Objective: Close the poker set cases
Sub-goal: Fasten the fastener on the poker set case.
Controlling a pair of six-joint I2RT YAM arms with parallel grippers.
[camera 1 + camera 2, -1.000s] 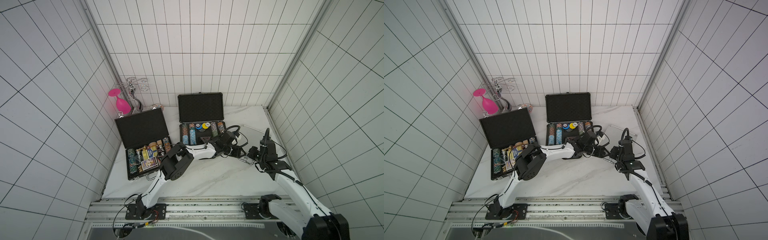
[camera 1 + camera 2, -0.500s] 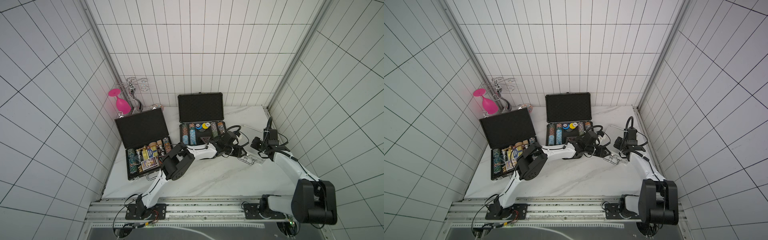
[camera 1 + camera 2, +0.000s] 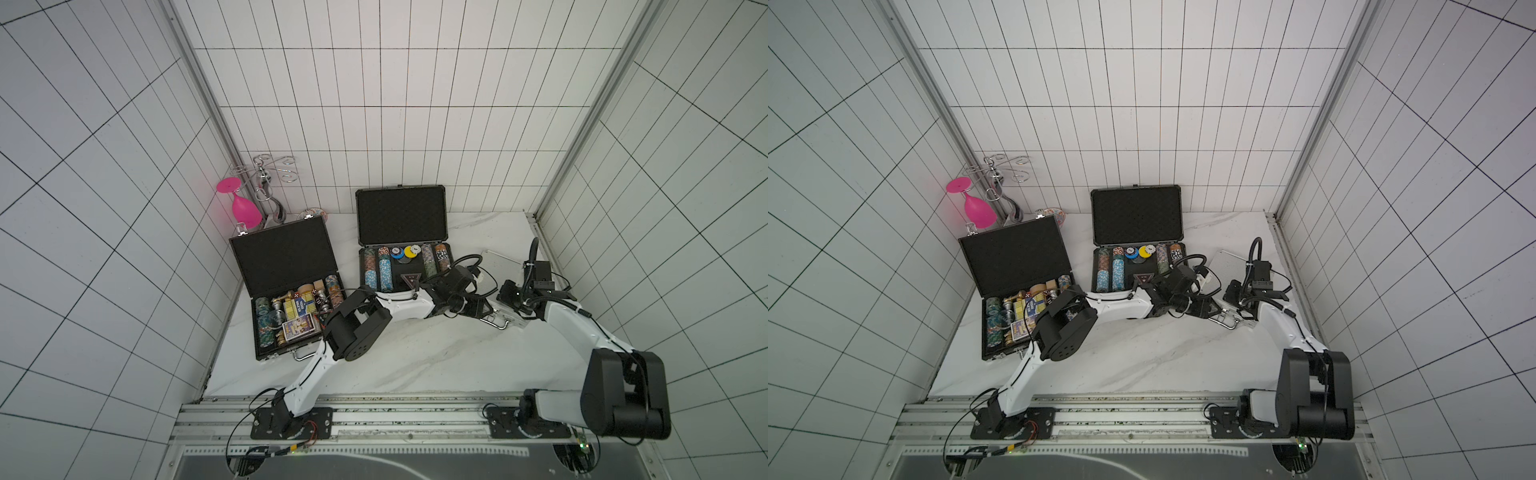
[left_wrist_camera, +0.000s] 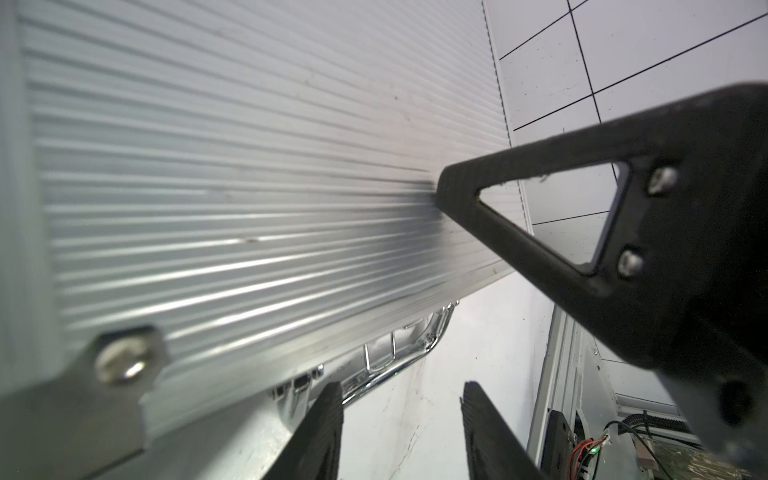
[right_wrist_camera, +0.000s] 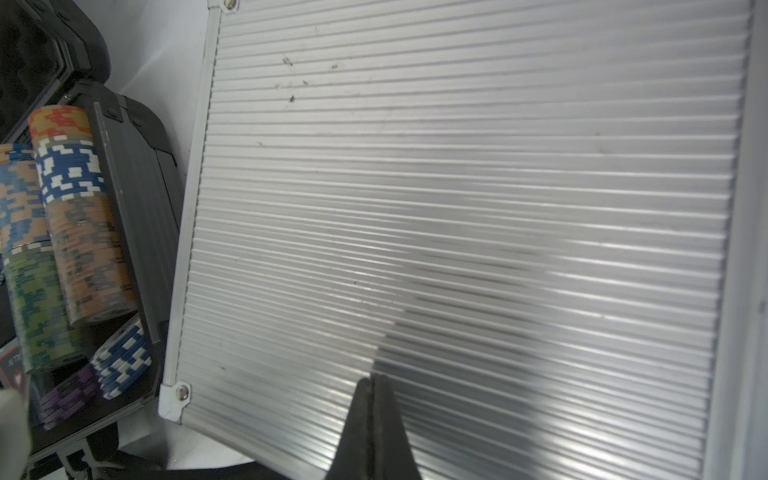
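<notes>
Now, silver case [image 5: 457,187] under right claw [image 5: 371,415] — pinched together, left claw [image 4: 401,390] parted, empty — beside its handle [image 4: 415,353].

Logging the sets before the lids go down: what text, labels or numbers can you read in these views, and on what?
Nothing reads clearly.
Card boxes in the black case: blue and yellow print, too small to read.
Triangle emblem in the dark grey case: too small.
Round buttons there: blurred.
Silver case: no markings visible.
</notes>
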